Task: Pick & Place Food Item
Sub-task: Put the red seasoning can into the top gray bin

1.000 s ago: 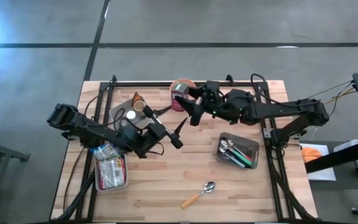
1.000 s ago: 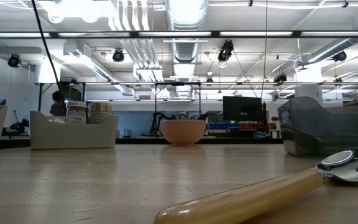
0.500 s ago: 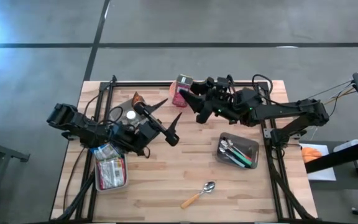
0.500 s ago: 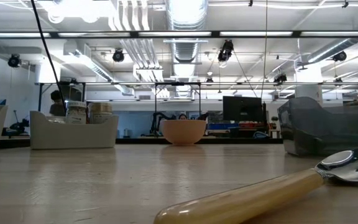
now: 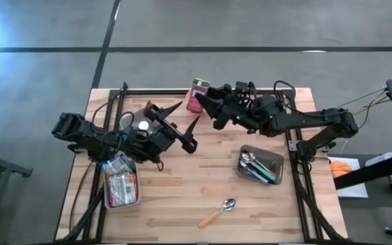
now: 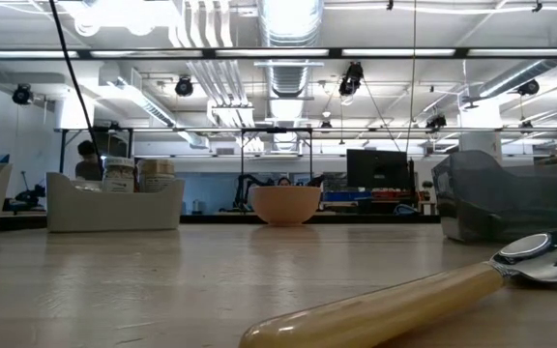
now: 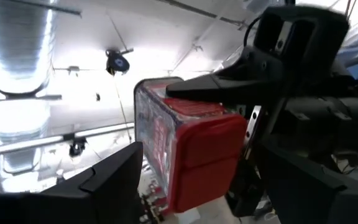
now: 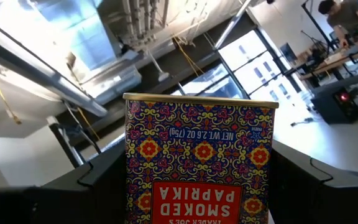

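Right hand [image 5: 203, 102] grips paprika tin [image 5: 197, 94] aloft; left hand [image 5: 180, 117] gapes empty.

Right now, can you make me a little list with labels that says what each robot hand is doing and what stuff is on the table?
right tool: shut on the smoked paprika tin, lifted near the table's far edge
left tool: open, empty, raised toward the tin
pink bowl: far side of the table, hidden under the tin in the high view
grey bin: holds cutlery, right side
left tray: holds packets
spoon: loose on the wooden table, near the front edge
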Controlling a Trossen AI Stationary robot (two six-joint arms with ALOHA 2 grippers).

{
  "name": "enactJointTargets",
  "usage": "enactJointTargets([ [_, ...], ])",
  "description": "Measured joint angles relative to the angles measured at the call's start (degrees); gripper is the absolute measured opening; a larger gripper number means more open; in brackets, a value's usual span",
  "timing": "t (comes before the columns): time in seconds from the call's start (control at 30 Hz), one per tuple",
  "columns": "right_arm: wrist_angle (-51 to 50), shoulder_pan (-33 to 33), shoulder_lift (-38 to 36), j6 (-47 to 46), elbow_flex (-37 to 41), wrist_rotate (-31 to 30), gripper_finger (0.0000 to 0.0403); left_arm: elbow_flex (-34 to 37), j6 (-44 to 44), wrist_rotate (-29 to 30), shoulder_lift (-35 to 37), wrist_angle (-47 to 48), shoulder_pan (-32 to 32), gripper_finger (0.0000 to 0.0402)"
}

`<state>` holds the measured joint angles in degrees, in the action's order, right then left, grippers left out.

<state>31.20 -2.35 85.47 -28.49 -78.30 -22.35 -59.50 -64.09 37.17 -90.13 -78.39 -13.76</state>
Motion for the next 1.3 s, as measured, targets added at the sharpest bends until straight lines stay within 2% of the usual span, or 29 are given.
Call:
enactJointTargets([
  [0.13,1.12,0.02,-0.06,0.23,0.00,1.53,0.0275,-0.56,-1.56,-1.32,0.00,0.49,0.00,0.0313],
  [0.33,0.62,0.33,-0.11,-1.40,0.00,9.81,0.0275,-0.61,0.27,-4.20,0.05,5.92,0.02,0.0313],
  [0.7,-0.43,1.18,0.31,-10.22,-0.04,11.83,0.0275,-2.19,-2.02,-3.37,0.17,9.39,2.03,0.0313],
  [0.93,-0.38,3.04,0.88,-14.77,-0.07,17.73,0.0275,-2.19,-5.15,-3.52,0.24,9.60,2.24,0.0313],
  [1.1,-0.24,3.26,1.51,-16.43,-0.07,19.52,0.0275,-2.19,-5.61,-4.11,0.19,9.72,2.27,0.0312],
  [1.2,-0.36,3.23,1.53,-16.42,-0.07,19.82,0.0275,-2.19,-6.05,-4.66,0.19,9.69,2.25,0.0299],
  [1.3,-0.33,3.23,1.55,-16.59,-0.07,20.56,0.0275,-2.19,-6.22,-4.66,0.17,9.77,2.25,0.0263],
])
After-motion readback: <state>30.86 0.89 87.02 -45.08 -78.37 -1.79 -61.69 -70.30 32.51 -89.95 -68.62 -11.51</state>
